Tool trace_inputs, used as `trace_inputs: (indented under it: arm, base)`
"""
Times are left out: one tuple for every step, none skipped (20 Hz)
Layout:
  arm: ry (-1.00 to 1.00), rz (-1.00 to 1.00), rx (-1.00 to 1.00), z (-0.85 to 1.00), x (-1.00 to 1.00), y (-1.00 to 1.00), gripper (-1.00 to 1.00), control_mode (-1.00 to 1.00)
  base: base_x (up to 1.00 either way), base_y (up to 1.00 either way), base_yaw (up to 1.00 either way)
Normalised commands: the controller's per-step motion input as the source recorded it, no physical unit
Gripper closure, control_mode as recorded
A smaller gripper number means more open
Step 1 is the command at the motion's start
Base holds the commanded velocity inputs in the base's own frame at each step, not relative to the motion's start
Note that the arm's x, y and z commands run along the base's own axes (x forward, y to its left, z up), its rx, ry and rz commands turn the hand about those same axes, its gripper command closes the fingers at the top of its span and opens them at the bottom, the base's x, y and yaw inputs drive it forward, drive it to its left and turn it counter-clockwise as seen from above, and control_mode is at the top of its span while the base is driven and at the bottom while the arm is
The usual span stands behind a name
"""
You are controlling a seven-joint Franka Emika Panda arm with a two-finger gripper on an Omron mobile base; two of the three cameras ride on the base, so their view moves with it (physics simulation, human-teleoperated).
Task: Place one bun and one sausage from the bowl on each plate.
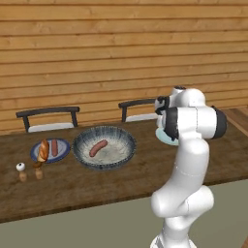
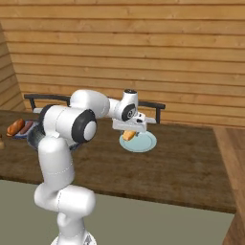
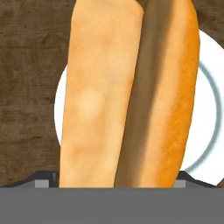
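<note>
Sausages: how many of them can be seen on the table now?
2: one sausage lies in the bowl, one sausage on the dark-rimmed plate beside a bun. The arm may hide others.

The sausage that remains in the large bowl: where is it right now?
In the left base view, the sausage lies inside the bowl, left of the arm, with the dark-rimmed plate beside the bowl's left.

Bun (image 3: 113, 92): golden-tan, orange crust on right side, brown crease down the middle. Plate (image 3: 209, 118) under it: pale light blue. Other plate (image 1: 35, 150), left of frame: dark blue rim. Bowl (image 1: 127, 140): grey-blue, dark streaks, pale speckled inside. Sausage (image 1: 98, 147): reddish-brown. Surface (image 1: 72, 186): dark brown wood grain. Arm (image 1: 190, 145): white, dark joints.
</note>
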Motion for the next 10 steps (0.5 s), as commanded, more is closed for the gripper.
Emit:
trace_inputs:
  arm:
    - [0.00, 0.00, 0.00, -0.20, 0.11, 0.00, 1.00, -1.00]
    - [0.00, 0.00, 0.00, -0.21, 0.16, 0.11, 1.00, -1.00]
    - [0.00, 0.00, 0.00, -0.24, 0.14, 0.16, -1.00, -1.00]
    - [0.00, 0.00, 0.00, -0.23, 0.08, 0.19, -1.00, -1.00]
    - [0.02, 0.00, 0.00, -0.23, 0.07, 0.21, -1.00, -1.00]
    - [0.01, -0.02, 0.00, -0.13, 0.01, 0.13, -1.00, -1.00]
    - [0.00, -0.01, 0.00, -0.07, 0.02, 0.00, -1.00, -1.00]
    - [0.00, 0.00, 0.00, -0.01, 0.01, 0.00, -1.00, -1.00]
    - [0.00, 0.00, 0.00, 0.00, 0.03, 0.00, -1.00, -1.00]
    - [0.00, 0.00, 0.00, 0.00, 0.04, 0.00, -1.00, -1.00]
  base:
    - [0.00, 0.00, 0.00]
    - [0.00, 0.00, 0.00]
    - [0.00, 0.00, 0.00]
    - [0.00, 0.00, 0.00]
    - [0.00, 0.00, 0.00]
    - [0.00, 0.00, 0.00]
    - [0.00, 0.00, 0.00]
    - [0.00, 0.00, 0.00]
    - [0.00, 0.00, 0.00]
    - [0.00, 0.00, 0.00]
